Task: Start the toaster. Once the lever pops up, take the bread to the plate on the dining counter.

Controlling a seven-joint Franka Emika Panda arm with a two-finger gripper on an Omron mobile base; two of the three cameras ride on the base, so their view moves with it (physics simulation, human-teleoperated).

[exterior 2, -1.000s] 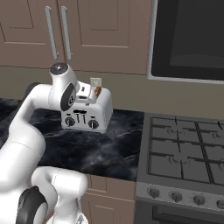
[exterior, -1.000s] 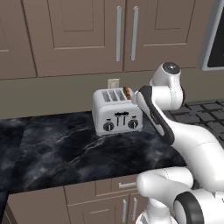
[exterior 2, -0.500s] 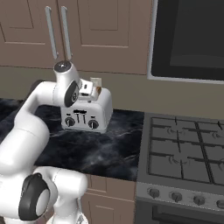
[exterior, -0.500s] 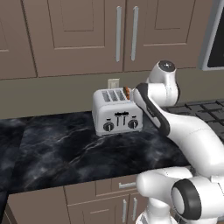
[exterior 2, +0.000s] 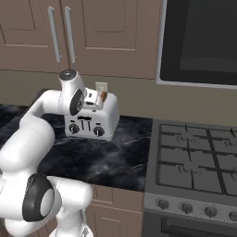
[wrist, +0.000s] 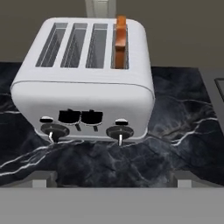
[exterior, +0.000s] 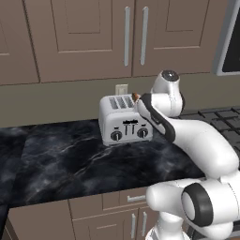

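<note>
Since a second ago the arm's wrist has swung round in front of the toaster (exterior: 124, 119), while the toaster itself has stayed put. It stands on a black counter (exterior: 70, 164) with white marble veining, back against a beige wall. The bread (wrist: 120, 36) sticks up from the toaster's rightmost slot as the hand view looks at it, its brown-orange crust above the rim. Two black knobs and small sliders line the toaster's front. The gripper (wrist: 112, 181) hangs just in front of the toaster, above the counter, tips spread wide and holding nothing. A pale wall outlet (exterior 2: 101, 87) sits directly behind the toaster. Brown cabinets (exterior: 93, 37) with long silver handles hang above the toaster. Right of the toaster, in the right base view, lies a gas stove (exterior 2: 196, 162), with a dark microwave (exterior 2: 199, 39) mounted above it.
</note>
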